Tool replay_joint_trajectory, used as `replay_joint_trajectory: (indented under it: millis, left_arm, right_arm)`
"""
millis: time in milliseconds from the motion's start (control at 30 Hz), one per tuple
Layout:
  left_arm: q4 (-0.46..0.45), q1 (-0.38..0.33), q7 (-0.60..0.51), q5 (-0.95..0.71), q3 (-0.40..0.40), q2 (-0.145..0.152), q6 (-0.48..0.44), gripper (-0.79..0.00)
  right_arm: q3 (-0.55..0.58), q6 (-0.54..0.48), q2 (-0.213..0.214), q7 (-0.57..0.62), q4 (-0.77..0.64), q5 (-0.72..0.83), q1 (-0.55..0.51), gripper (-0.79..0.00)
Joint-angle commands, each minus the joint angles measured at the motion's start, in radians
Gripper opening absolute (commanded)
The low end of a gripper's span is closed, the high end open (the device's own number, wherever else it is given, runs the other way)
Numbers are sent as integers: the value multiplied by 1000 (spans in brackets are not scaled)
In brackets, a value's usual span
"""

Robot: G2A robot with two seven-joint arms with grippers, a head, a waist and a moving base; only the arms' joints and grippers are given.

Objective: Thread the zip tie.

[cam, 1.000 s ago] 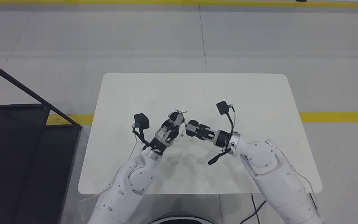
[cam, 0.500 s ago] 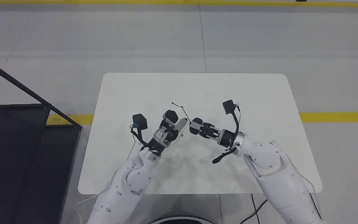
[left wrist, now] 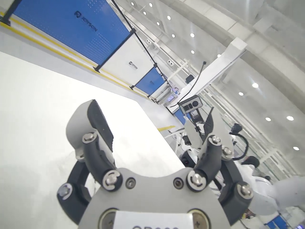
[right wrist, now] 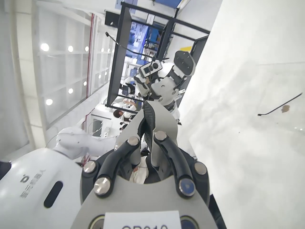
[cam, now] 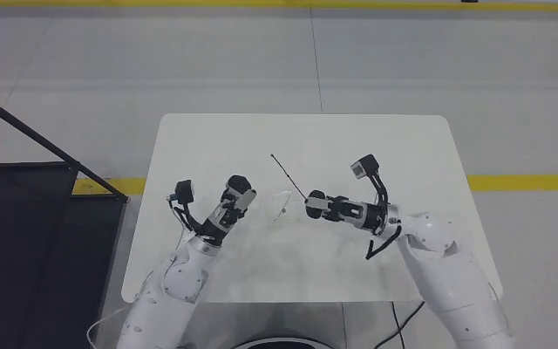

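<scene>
Pinching the zip tie [cam: 288,175] tight, your right gripper [cam: 309,201] leaves its length free for threading — left gripper [cam: 241,187] fingers wide, empty.

Gap: left gripper [cam: 239,188] and right gripper [cam: 310,202] are standing well apart, leaving passing room over the counter [cam: 392,157] between them.
Obstacle: zip tie [cam: 288,176] is jutting from the right gripper toward the counter's far side.

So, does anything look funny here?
Yes. The zip tie pokes straight out of the shut right claw, not looped through itself. The left claw hangs open and empty, apart from it.
</scene>
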Motion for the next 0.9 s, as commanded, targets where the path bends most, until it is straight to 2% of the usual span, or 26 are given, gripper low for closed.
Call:
replay_joint_trajectory:
  millis: [0,67,100,400,467,533,600,867]
  left_arm:
    - [2,-9,-108,-70,-15,9,-10,0]
    - [2,-9,-108,-70,-15,9,-10,0]
    - [2,-9,-108,-70,-15,9,-10,0]
    - [1,-8,-107,-74,-14,8,-6,0]
    - [-7,-6,-133,-148,12,6,21,0]
    - [-4,-16,-206,-257,31,6,40,0]
    - [-1,-29,-325,-415,54,9,67,0]
    - [40,-87,-723,-914,68,21,236,0]
  right_arm:
    - [-7,-7,0,131,40,83,27,-785]
    - [-14,14,0,255,91,148,62,-785]
    - [-12,25,1,272,110,149,75,-785]
    - [-12,25,1,272,110,149,75,-785]
    - [-20,34,-1,248,91,152,62,-785]
    - [-26,32,-3,248,86,174,58,-785]
    - [-27,17,-6,259,96,223,58,-785]
    - [-63,2,-20,361,172,333,99,-785]
